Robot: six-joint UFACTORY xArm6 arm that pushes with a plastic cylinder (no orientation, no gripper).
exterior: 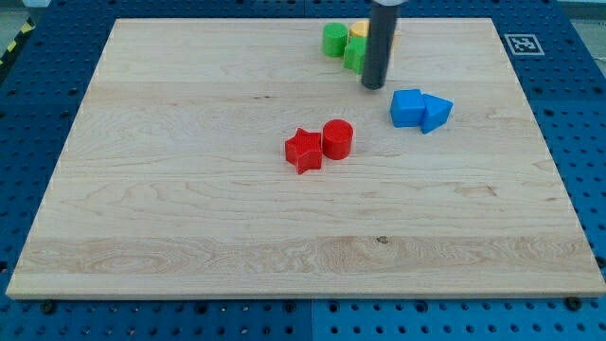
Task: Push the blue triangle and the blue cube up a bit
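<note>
Camera view only.

No containers anywhere; nothing holding anything else apart from the counter (189, 189) itself, a light wooden board with visible grain, lying on a blue perforated base (38, 322). Small black-and-white marker tag (522, 44) just off the board's top-right corner. Yellow-black striped edge (11, 45) at the view's far top left.

No gripper on this arm, so no opening state and no hold on anything to report: just a straight dark rod coming down from the view's top. my tip (374, 85) down at the board, upper middle-right.

Blue cube (408, 108) and blue triangle (436, 113) at the view's right of centre, side by side and touching, cube to the left, triangle to the right. Both sit below and to the right of my tip, near but clearly apart from it.

Green cluster at the view's top: green cylinder (334, 40) to the left of the rod, second green block (354, 55) partly hidden behind the rod, shape unclear. Yellow block (359, 31) just above that one, also mostly hidden, shape unclear. Rod overlaps this cluster in view; contact cannot be told.

Red star (304, 150) and red cylinder (338, 139) near board centre, touching, star to the left. Well apart from the blue pair and from my tip.
</note>
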